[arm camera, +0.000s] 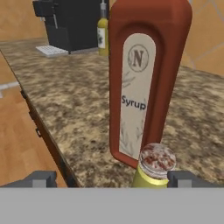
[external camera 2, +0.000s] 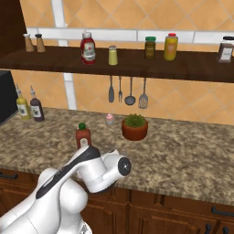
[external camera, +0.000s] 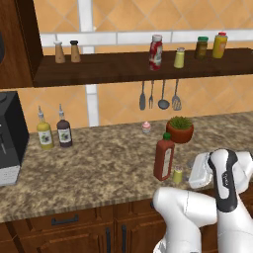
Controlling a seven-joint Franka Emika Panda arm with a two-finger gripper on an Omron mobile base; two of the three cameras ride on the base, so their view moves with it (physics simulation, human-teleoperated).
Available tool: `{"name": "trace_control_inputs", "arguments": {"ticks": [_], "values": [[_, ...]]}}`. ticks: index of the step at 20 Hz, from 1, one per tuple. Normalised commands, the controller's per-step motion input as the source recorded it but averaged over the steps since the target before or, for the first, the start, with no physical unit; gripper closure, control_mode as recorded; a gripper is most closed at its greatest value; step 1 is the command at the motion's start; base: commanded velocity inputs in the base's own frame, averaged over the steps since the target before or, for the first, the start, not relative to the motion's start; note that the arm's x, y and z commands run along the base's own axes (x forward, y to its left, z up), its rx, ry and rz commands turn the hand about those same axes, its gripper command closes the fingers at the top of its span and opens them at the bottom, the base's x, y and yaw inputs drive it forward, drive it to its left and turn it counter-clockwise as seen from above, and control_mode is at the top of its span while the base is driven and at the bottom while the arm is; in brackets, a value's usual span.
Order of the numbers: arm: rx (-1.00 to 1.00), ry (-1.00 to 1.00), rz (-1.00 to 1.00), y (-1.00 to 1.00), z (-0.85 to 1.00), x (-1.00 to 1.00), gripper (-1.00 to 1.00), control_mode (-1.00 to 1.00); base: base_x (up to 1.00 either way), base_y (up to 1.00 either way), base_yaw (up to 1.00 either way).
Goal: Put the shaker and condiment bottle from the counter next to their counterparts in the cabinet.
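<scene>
The gripper [arm camera: 109, 179] stands low over the front of the counter [external camera: 99, 168], its two dark fingertips [arm camera: 41, 178] spread wide apart with nothing clamped between them. Just ahead of it, nearer the right fingertip than the left, sits the shaker [arm camera: 154, 168], a small yellow-green cylinder with a speckled grey cap; in the hand view it is not clear whether that fingertip touches it. Directly behind the shaker, almost against it, rises the condiment bottle [arm camera: 146, 78], a tall red-orange bottle whose pale label reads "Syrup". Both stand upright on the counter, close to its front edge. Above and beyond the gripper, on the cabinet [external camera: 138, 66] shelf, are their counterparts: the red white-capped bottle [external camera: 155, 52] and, just beside it, the twin shaker [external camera: 179, 58]. Beyond the condiment bottle stands a potted plant [external camera: 180, 129].
</scene>
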Motion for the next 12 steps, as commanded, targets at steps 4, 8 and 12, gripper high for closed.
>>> {"name": "trace_control_inputs", "arguments": {"ticks": [4,8,12], "values": [[0.00,0.00,0.00,0.00,0.00,0.19,-1.00,-1.00,0.00,0.00,0.00],[0.00,0.00,0.00,0.00,-0.03,0.16,-1.00,-1.00,0.00,0.00,0.00],[0.00,0.00,0.00,0.00,-0.14,0.06,-1.00,-1.00,0.00,0.00,0.00]]}}
